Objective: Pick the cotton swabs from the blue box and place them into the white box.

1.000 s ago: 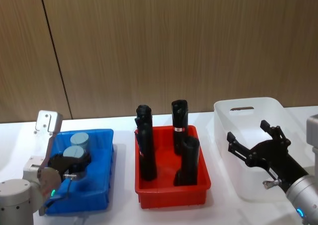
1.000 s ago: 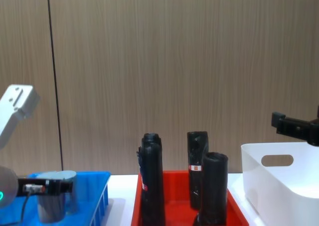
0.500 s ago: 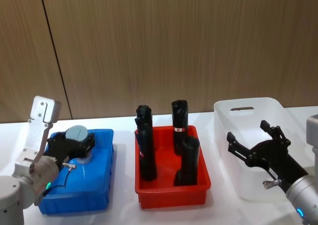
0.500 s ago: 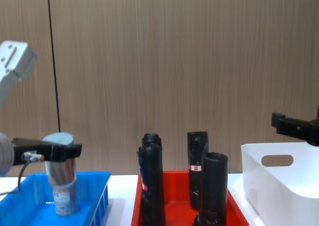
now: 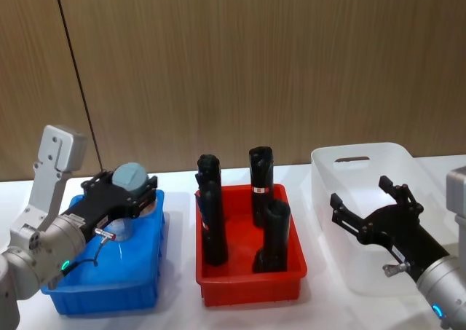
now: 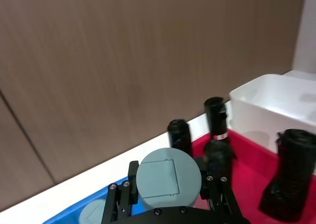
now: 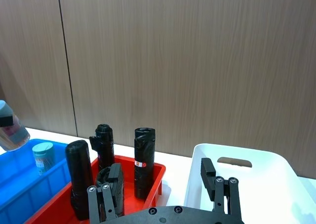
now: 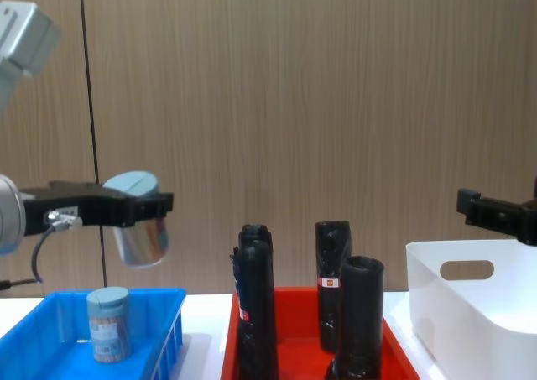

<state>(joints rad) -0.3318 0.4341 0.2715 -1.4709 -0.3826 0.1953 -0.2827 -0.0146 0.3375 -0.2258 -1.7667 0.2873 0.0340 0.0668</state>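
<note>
**Left gripper lifts a swab jar clear of the blue box**

Since half a second ago, the left gripper [image 8: 138, 209] has risen from just over the blue box [image 8: 170, 334] to well above it. It has carried one jar of cotton swabs [image 8: 141, 236] with it. Its black fingers are closed around the jar just under the pale blue lid, one on each side. In the chest view the jar hangs slightly tilted in the air, with its base clear of the box rim. In the head view the lifted jar sits at about 9 o'clock, over the far right corner of the box.

A second jar [image 8: 109, 323] stands upright on the floor of the blue box, apart from the gripper.

A red tray [image 5: 251, 288] lies at 6 o'clock in the head view and holds four tall black tubes [image 5: 211, 224]. It sits between the blue box at 8 o'clock and the white box [image 5: 362, 155] at 3 o'clock. All three rest on a white table [image 5: 178, 312].

The right gripper [image 5: 364, 196] is at 4 o'clock, over the near left part of the white box. Its fingers are spread wide and hold nothing.
</note>
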